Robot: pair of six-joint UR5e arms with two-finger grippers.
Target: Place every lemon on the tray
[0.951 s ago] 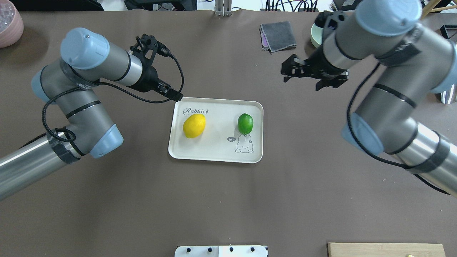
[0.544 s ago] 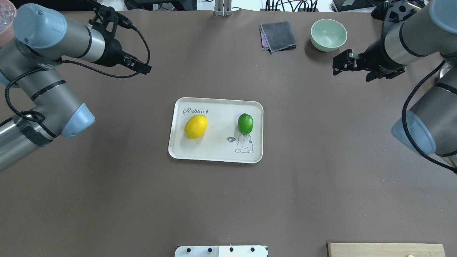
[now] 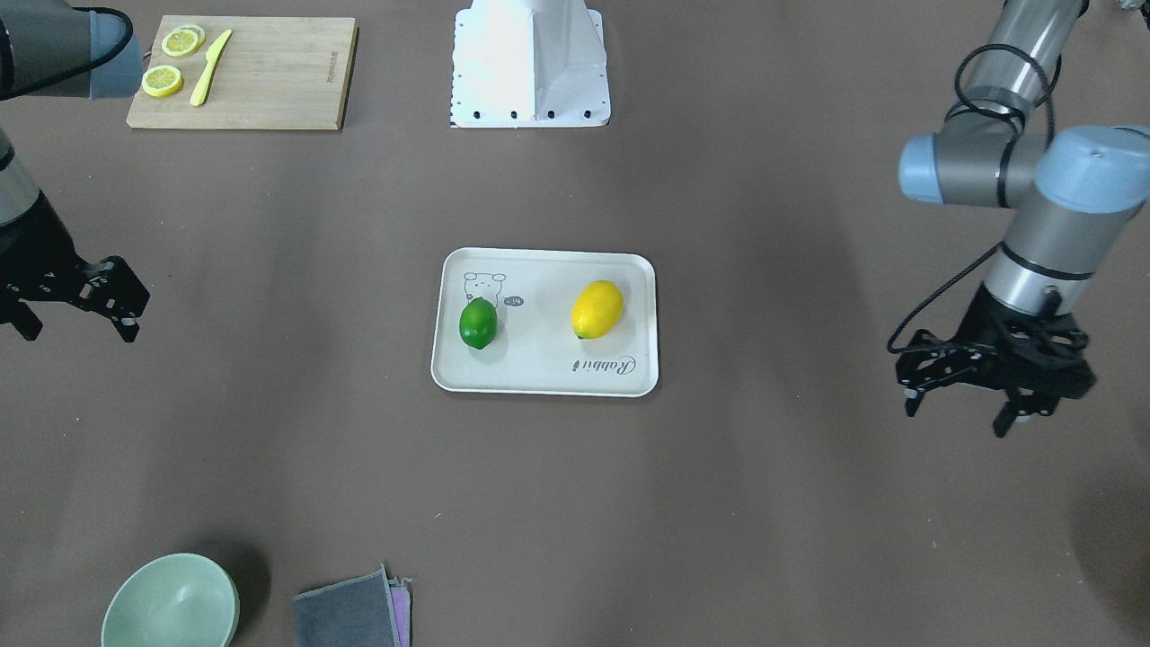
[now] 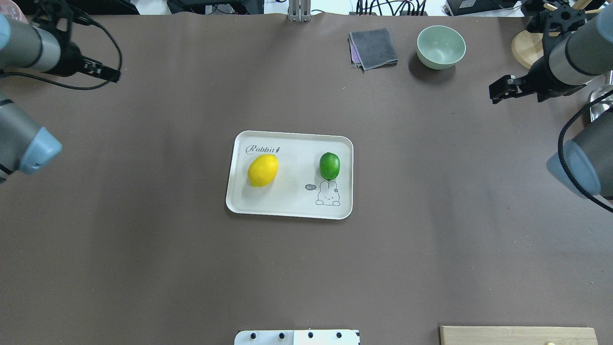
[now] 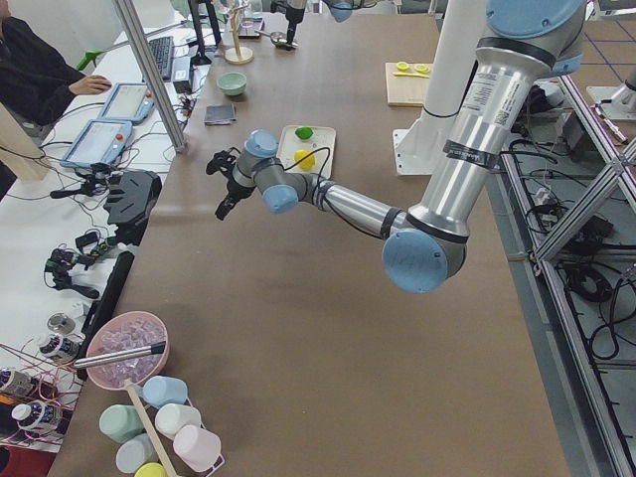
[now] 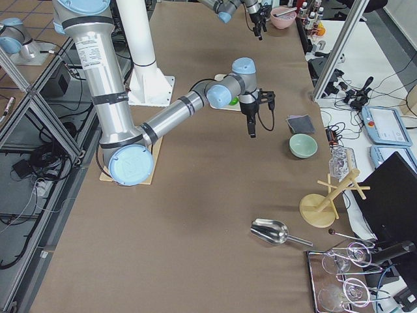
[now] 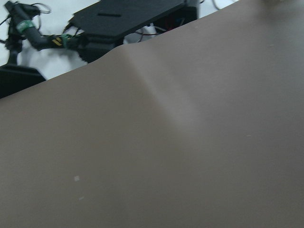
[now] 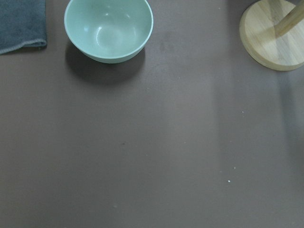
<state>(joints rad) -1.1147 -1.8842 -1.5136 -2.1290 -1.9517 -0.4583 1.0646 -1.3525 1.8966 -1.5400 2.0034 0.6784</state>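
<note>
1. The cream-white tray (image 4: 282,203) lies flat in the middle of the brown table (image 4: 191,268), its long side running left to right.
2. Both lemons rest on the tray. The yellow lemon (image 4: 263,170) is on its left half, just on the robot's side of the "Rabbit" script. The green lemon (image 4: 329,166) is on its right half, at the top of the little rabbit drawing. Bare tray shows between the two.
3. The left gripper (image 3: 957,412) hangs over bare table far to the left of the tray, well apart from it. Its fingers are spread and hold nothing.
4. The right gripper (image 3: 76,331) hangs over bare table far to the right of the tray, its fingers likewise apart and empty.
5. The left wrist view shows only the brown table cover and dark equipment beyond its edge.
6. The right wrist view looks down on a pale green bowl (image 8: 109,29), upright and empty. A corner of grey cloth (image 8: 21,23) lies to one side of it and a round wooden base (image 8: 273,40) to the other. Bowl and cloth sit at the table's far side, right of centre.
7. A bamboo cutting board (image 3: 269,76) lies at the near right, beside the robot's base, carrying lemon slices (image 3: 163,81) and a yellow knife (image 3: 210,66).
</note>
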